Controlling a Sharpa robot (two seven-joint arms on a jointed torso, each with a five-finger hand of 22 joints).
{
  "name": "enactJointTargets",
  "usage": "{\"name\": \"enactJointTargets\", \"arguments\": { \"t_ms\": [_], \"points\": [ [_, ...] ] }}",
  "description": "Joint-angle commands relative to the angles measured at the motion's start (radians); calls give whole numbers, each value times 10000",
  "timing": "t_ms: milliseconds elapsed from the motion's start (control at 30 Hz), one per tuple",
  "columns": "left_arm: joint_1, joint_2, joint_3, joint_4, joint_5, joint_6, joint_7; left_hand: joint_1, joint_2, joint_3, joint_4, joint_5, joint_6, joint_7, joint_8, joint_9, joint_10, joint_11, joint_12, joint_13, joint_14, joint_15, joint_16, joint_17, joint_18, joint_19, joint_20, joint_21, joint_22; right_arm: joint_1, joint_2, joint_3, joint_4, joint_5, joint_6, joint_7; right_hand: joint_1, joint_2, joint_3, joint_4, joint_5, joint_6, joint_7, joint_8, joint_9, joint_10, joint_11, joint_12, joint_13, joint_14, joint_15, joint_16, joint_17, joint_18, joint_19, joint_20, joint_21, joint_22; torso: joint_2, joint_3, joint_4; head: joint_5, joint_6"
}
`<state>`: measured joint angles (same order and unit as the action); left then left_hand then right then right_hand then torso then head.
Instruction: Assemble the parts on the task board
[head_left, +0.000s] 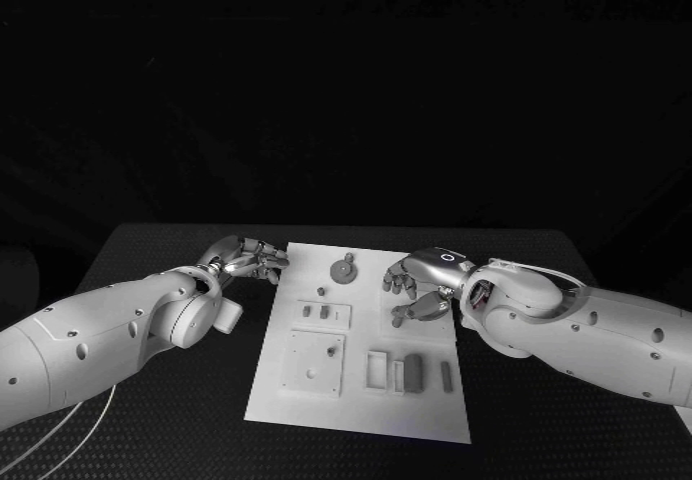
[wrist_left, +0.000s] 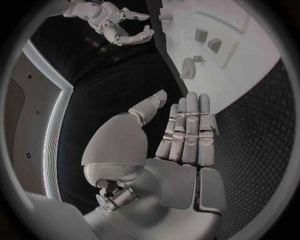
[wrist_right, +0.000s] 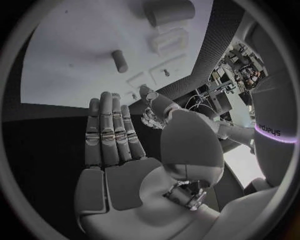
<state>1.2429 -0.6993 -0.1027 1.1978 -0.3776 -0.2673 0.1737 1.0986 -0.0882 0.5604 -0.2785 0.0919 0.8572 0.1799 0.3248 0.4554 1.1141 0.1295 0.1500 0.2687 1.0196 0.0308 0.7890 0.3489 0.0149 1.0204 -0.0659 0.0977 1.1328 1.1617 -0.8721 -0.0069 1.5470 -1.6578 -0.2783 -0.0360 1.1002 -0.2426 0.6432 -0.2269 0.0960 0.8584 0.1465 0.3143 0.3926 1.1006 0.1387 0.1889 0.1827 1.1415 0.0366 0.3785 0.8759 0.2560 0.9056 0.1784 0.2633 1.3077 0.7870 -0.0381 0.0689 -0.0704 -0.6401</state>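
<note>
Black table, cable beside it

Black table (head_left: 173, 250), textured mat surface. Thin pale cable (head_left: 58, 430) loops at the table's near left corner, under the arm there.

A black table (head_left: 159, 250) with a textured top — dark, unlit backdrop behind it.

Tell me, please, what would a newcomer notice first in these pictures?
The white task board glows in the middle of the black table, with small grey parts on it, among them a round gear-like part near its far edge. The left hand hovers open at the board's far left corner, and the right hand hangs open over its right edge; neither holds anything.
</note>
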Motion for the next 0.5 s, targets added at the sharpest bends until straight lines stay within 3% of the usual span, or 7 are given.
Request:
{"name": "enactJointTargets", "arguments": {
  "t_ms": [33,167,267,500],
  "points": [
    [18,22,8,9,55,77,150,-62,-6,-63,-9,7,-45,0,70,-10,-55,-4,-19,-4,49,19,-50,15,-12,89,-3,-48,-11,-11,-41,-7,-43,-380,1143,-359,-37,-143,28,110,-9,-81,-33,-30,-18,-169,57,-96,-51,-61,69,6,25,43,-111,-15,65,253,1,4,-1,-13,16],
    [17,14,8,-2,55,83,151,-63,-5,-64,-9,7,-45,-1,72,-10,-54,-5,-17,-3,50,19,-52,18,-12,91,-3,-50,-11,-18,-48,-25,-115,-668,1454,-427,-112,-319,68,324,-12,-146,-127,-14,-39,-433,143,-248,-144,-137,128,-9,69,34,-208,-1,113,251,5,9,6,-28,-3],
    [16,25,8,-17,55,82,157,-64,-5,-66,-8,7,-45,-1,72,-11,-55,-5,-16,-3,50,19,-54,20,-12,92,-2,-51,-11,-53,-17,-102,-175,-834,1446,-439,-116,-335,77,361,-11,-159,-149,-12,-43,-463,147,-263,-158,-143,130,-8,77,36,-220,0,123,250,-1,8,15,-47,0],
    [15,63,8,-37,56,100,167,-66,0,-67,-6,8,-47,-1,73,-12,-57,-5,-14,-3,51,19,-59,26,-12,94,-2,-54,-10,-232,274,-191,-411,-986,1164,-395,162,-109,164,289,-15,-93,-99,79,-28,-410,111,-223,-174,-21,79,89,157,58,-130,-37,259,254,1,0,33,-56,-2]
  ]
}}
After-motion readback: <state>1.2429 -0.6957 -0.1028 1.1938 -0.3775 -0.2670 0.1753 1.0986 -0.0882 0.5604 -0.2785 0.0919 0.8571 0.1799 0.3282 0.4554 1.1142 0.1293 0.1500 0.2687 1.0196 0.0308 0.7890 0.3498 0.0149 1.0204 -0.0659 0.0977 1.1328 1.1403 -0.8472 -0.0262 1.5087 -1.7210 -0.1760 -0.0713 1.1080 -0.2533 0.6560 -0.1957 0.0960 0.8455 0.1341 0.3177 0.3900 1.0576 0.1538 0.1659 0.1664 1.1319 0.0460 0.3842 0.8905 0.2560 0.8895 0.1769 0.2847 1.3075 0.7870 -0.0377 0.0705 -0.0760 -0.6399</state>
